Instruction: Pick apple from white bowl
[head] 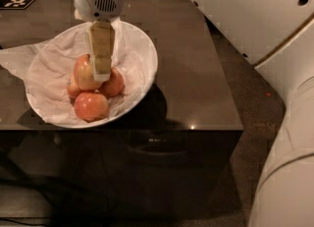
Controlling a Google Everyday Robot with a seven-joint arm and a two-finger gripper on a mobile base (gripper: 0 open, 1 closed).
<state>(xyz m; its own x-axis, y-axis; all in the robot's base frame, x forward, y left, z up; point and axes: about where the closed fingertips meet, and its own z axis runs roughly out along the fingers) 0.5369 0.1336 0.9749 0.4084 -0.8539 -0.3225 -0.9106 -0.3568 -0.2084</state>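
Dark table (196,73), camera view: bears white bowl (147,69), paper-lined. The apple (83,73), largest, red with a yellowish blush, lies centre-left in the bowl among smaller red apples (91,105). Gripper (101,76) hangs from above, tip at the apple's right flank; open or closed: cannot tell.

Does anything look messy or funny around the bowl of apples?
A little. The crinkled white paper hangs out over the left rim of the white bowl onto the table, and the bowl sits right by the table's front edge. The gripper hangs just over the apple.
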